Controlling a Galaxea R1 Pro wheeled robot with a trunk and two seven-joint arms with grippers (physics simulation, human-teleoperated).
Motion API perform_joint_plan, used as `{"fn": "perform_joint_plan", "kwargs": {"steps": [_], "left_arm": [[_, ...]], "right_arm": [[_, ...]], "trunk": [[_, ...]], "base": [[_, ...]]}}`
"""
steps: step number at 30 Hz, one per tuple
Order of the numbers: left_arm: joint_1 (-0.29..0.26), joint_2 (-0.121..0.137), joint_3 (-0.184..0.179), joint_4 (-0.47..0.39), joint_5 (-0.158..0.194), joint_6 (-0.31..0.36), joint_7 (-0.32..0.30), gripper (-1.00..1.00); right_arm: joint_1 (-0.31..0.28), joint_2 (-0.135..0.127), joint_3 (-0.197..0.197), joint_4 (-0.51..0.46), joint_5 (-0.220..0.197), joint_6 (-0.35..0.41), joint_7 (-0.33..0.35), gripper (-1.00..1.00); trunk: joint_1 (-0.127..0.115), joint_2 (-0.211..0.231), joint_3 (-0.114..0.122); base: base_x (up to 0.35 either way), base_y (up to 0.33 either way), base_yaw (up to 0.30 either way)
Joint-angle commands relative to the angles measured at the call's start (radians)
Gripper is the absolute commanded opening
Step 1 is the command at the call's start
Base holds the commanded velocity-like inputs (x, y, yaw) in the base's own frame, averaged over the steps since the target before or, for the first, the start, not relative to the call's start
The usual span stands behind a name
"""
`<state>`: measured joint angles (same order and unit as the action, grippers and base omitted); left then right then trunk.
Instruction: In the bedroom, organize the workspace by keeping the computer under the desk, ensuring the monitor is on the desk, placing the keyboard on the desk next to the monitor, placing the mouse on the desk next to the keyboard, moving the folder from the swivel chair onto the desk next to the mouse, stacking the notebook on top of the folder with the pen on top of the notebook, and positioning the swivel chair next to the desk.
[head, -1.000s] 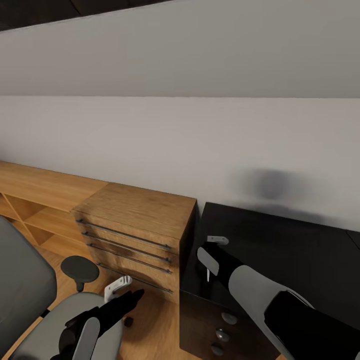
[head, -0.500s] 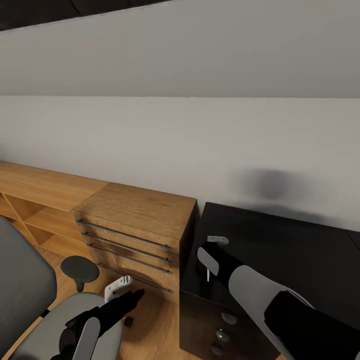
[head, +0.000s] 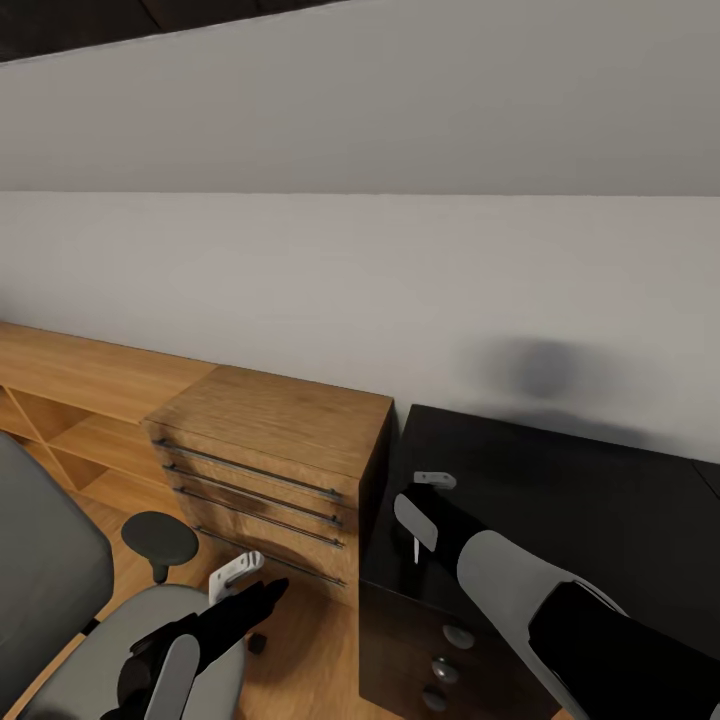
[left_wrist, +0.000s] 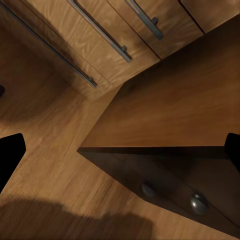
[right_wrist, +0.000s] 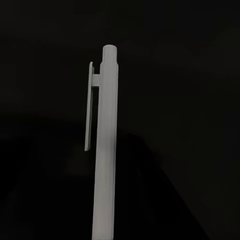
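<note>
Pen (right_wrist: 102, 150) is pinched in my right gripper (head: 425, 515), which sits centre-low in the head view over the near left corner of the desk (head: 560, 480); in the head view the pen (head: 416, 549) shows as a thin white sliver hanging below the fingers, and in the right wrist view it runs up the middle of the frame, clip side visible, against the black top. Left gripper (head: 245, 580) is lower left of the head view, above the swivel chair (head: 60, 600) seat edge, fingers spread with nothing between them; its wrist view looks down at the wood floor (left_wrist: 45, 170), the light-wood cabinet (head: 270, 450) drawers and the dark drawer unit (left_wrist: 170, 185) knobs. Folder and notebook aren't in frame, so I judge the step in hand is carrying the pen to the stack, further right along the desk. To do it well: I'd keep the grip closed and the wrist steady while turning the base right, get the notebook in the head view before lowering, come down until the pen lies nearly flat on the cover, then release low so it doesn't roll off. Keep the left arm tucked clear of the chair armrest (head: 160, 540) during the turn.
</note>
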<state>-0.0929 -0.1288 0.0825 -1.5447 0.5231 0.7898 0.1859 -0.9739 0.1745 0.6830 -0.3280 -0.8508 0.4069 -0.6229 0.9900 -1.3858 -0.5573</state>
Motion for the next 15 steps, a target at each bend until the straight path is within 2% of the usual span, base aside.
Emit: {"fn": "perform_joint_plan", "kwargs": {"steps": [1,8,15], "left_arm": [[-0.001,0.0,0.001,-0.001,0.011,0.005,0.008,1.0],[-0.001,0.0,0.001,-0.002,0.011,0.005,0.007,1.0],[-0.001,0.0,0.0,-0.002,0.011,0.005,0.007,1.0]], "right_arm": [[0.0,0.0,0.003,0.002,-0.015,0.018,-0.002,-1.0],[0.0,0.0,0.003,0.001,-0.016,0.018,0.004,-1.0],[0.0,0.0,0.003,0.0,-0.016,0.018,0.044,-1.0]], "trunk": [[0.0,-0.001,-0.001],[0.0,-0.001,-0.001],[0.0,-0.001,-0.001]], "base": [[0.0,0.0,0.0],[0.0,0.0,0.0],[0.0,0.0,0.0]]}}
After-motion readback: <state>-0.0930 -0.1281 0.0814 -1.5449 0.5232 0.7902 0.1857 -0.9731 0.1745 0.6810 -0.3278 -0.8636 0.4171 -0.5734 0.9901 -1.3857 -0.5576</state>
